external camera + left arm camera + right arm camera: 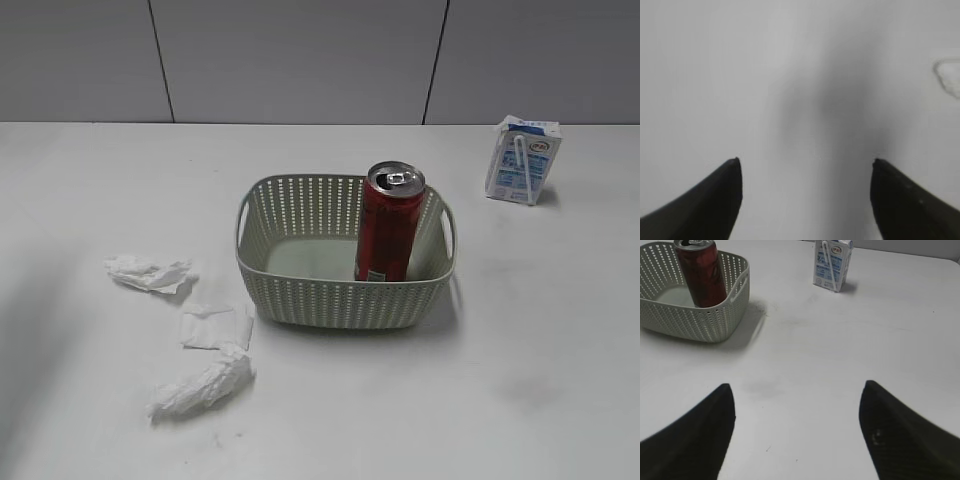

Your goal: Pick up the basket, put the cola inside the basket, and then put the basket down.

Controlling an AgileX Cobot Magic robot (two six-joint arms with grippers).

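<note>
The pale sage-green basket (300, 295) rests on the white table at the middle of the exterior view. The red cola can (390, 225) stands upright inside it, at its right side. Both also show at the upper left of the right wrist view, the basket (705, 322) with the cola (702, 272) in it. My right gripper (797, 390) is open and empty over bare table, well to the right of the basket. My left gripper (805, 162) is open and empty over bare table. Neither arm shows in the exterior view.
A blue-and-white drink carton (522, 160) stands at the back right, also in the right wrist view (832, 265). Crumpled white tissues (150, 272) (215, 325) (200, 388) lie left of the basket. A blurred tissue edge (949, 75) shows in the left wrist view.
</note>
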